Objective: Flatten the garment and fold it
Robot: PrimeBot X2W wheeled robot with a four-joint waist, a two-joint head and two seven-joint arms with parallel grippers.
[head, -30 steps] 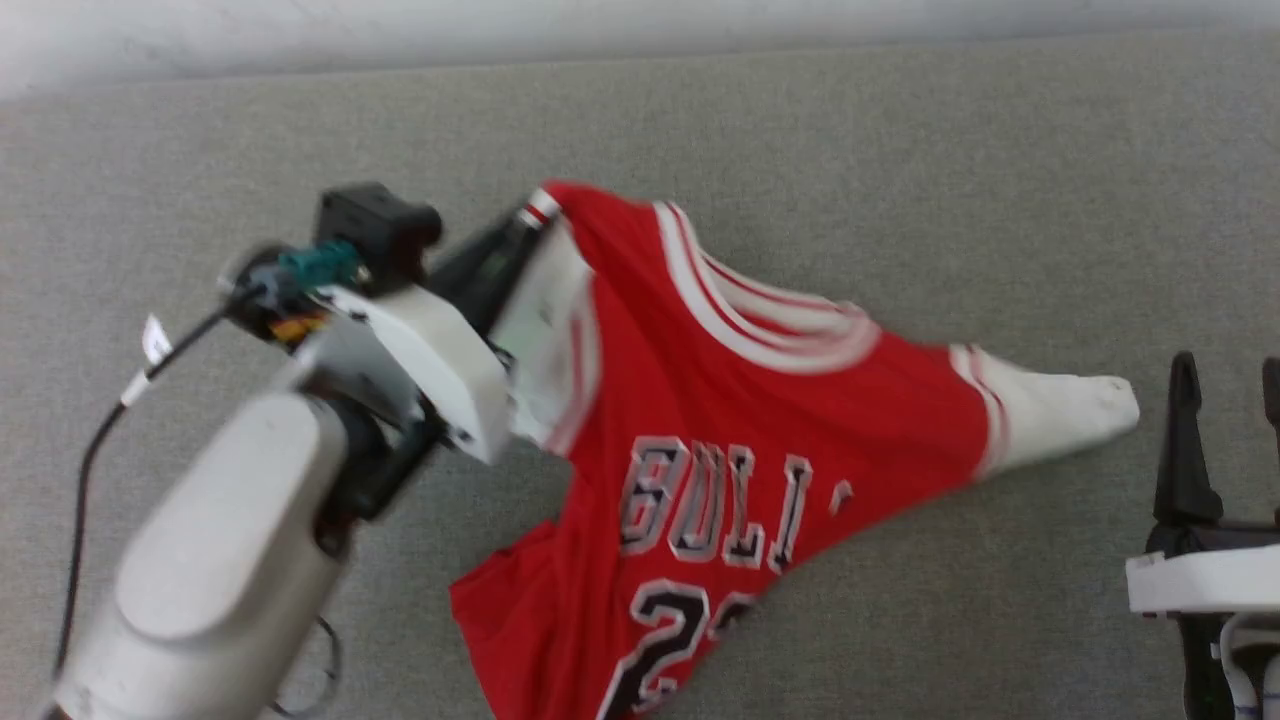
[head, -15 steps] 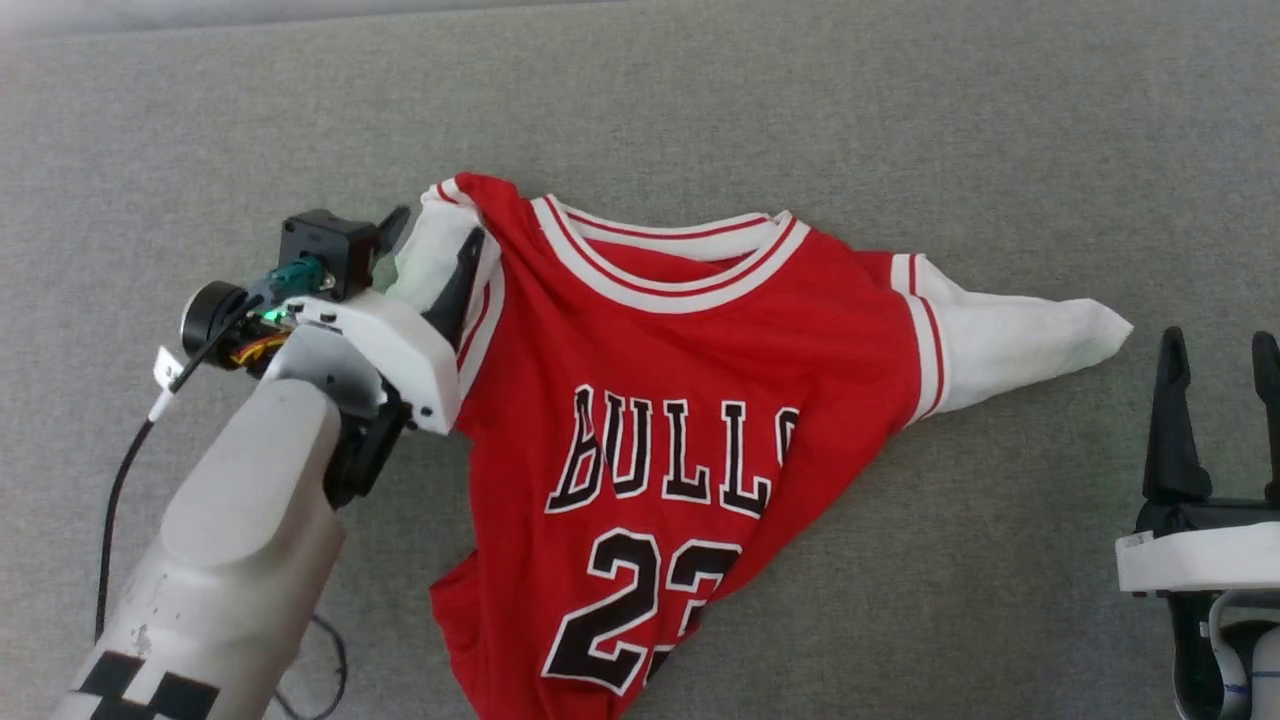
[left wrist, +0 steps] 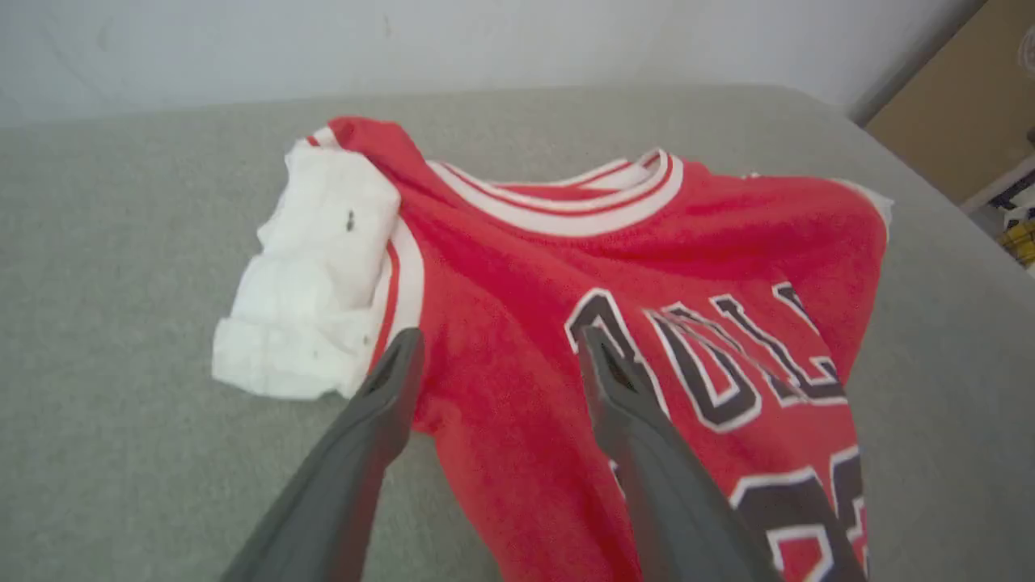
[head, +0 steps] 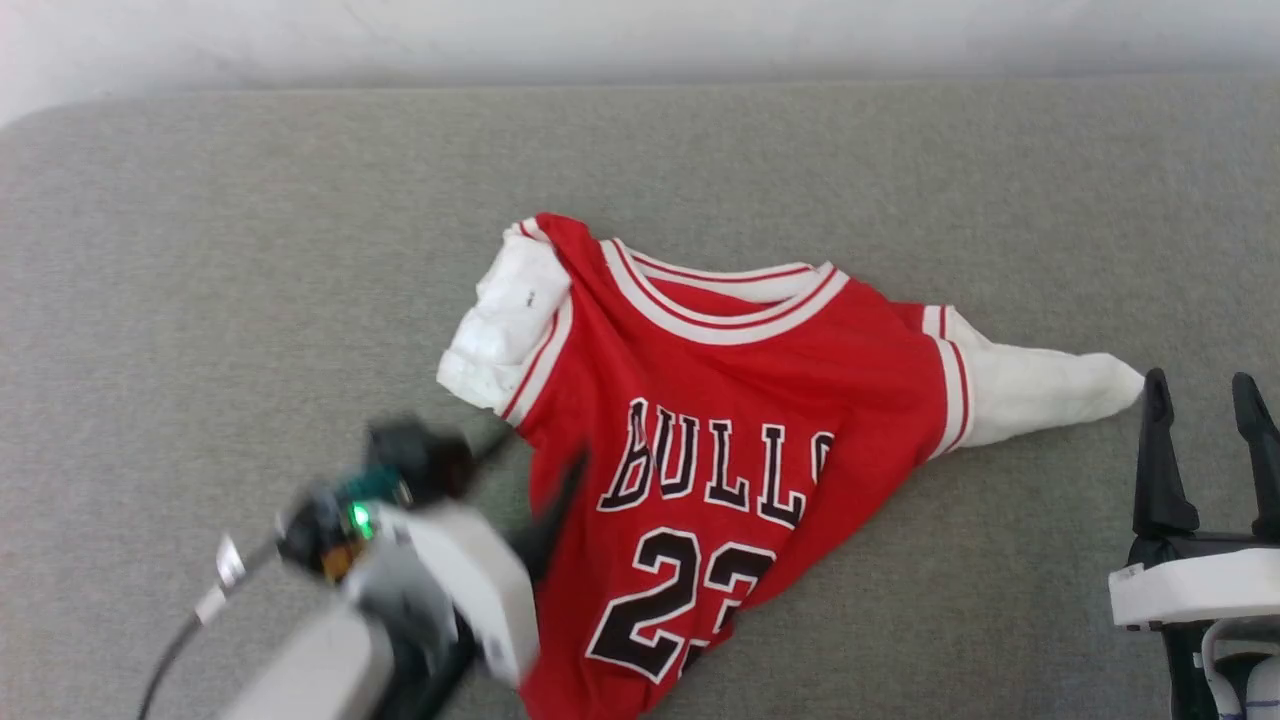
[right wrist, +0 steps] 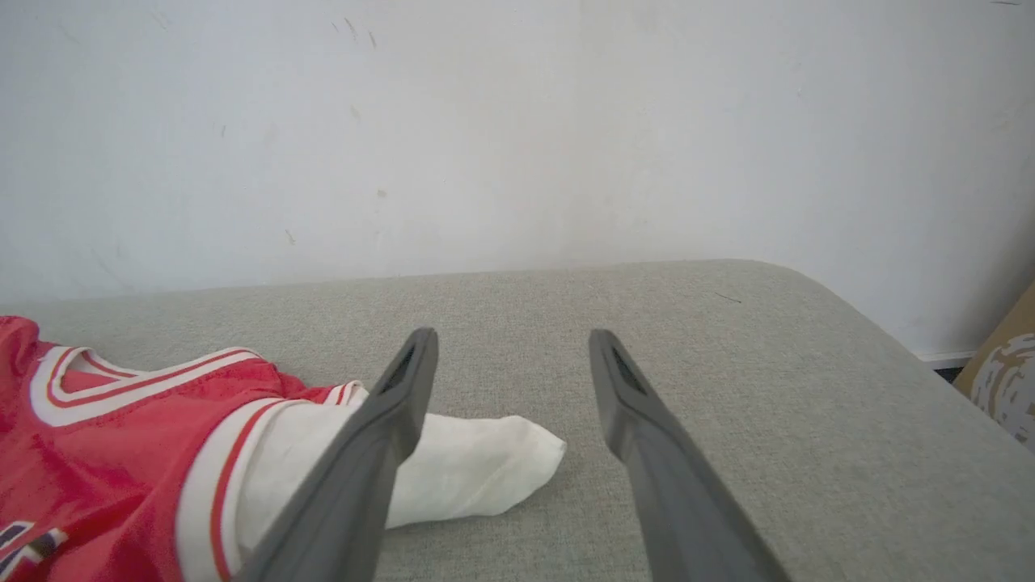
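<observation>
Plainly, the garment (head: 760,390) lies half-spread on the grey counter (head: 250,250), one white sleeve bunched. The left gripper (left wrist: 499,335) and right gripper (head: 1200,380) hover empty, fingers apart, likely ready for fresh holds.

Long dark grey fingers (right wrist: 368,469), white wrist housing (head: 1190,592), black cable (head: 172,645)

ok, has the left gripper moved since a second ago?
Yes. The left gripper let go of the bunched white sleeve and drew back toward the robot, open by the BULLS lettering.

Grey fabric surface (head: 900,180) against a scuffed white wall (right wrist: 517,121)
</observation>
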